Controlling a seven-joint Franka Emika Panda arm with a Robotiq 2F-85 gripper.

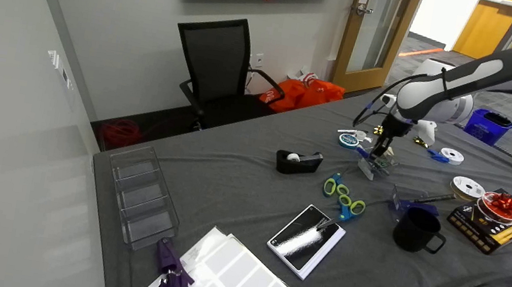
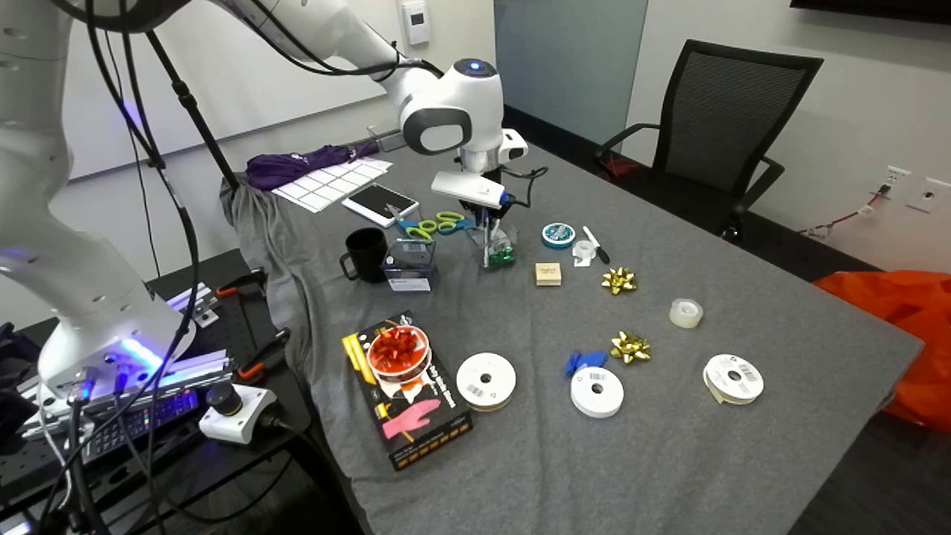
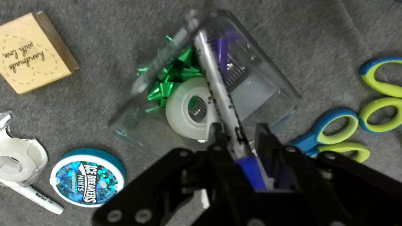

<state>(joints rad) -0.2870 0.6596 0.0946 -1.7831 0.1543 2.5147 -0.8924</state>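
The gripper (image 3: 240, 133) straddles a white-and-blue marker (image 3: 220, 91) over a clear container (image 3: 263, 58)

In the wrist view, the fingers stand apart, one on each side of the marker's blue end; whether they press on it cannot be told. The marker slants above the container, its white end toward the corner away from the gripper. In the way beneath it sits a tape roll (image 3: 176, 110), with a green bow (image 3: 163, 88) to the left and a purple item (image 3: 221, 55) to the right. On the cloth (image 3: 103, 119), left of the container, lie a wooden block (image 3: 29, 56), a mints tin (image 3: 86, 179) and a small tape dispenser (image 3: 17, 157); two pairs of scissors (image 3: 306, 139) lie near it on the right. In an exterior view, a black mug (image 2: 369, 256) and a card holder (image 2: 411, 260) stand to its left, a box (image 2: 416, 405) nearer.
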